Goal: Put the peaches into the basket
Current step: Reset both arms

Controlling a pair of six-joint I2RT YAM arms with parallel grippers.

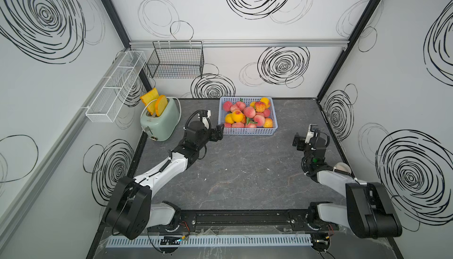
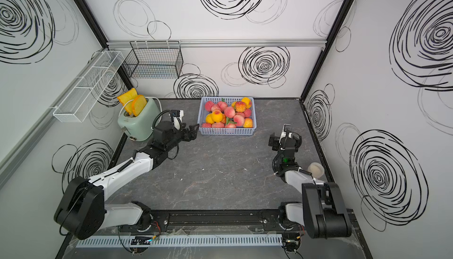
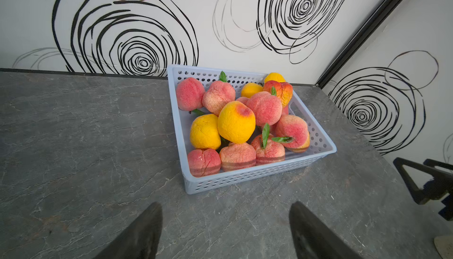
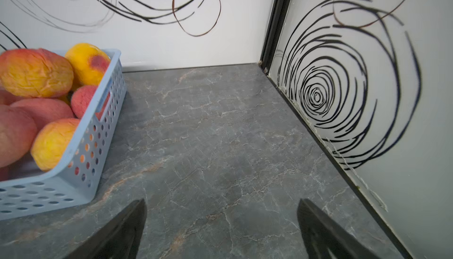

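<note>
Filling a pale blue plastic basket with perforated walls and rounded corners, the peaches form a heaped pile at the back of the dark grey, marble-veined table. Their skins look matte, fuzzy and slightly wrinkled, and several carry green leaves.

The left gripper hangs near the basket's front-left corner, its black tapered fingers spread apart with nothing between them. In the left wrist view the basket sits ahead of those fingers, with bare tabletop between. The right gripper stands farther off on the basket's right side, jaws fully wide and empty. Only the stone-patterned surface lies ahead of it, with the basket's handle-slotted end wall off to one side.

The fruit is round to heart-shaped. Most is pink-red with pale speckling, a few are deep yellow with a red blush, and one is orange-red. Every peach in view lies inside the basket.
</note>
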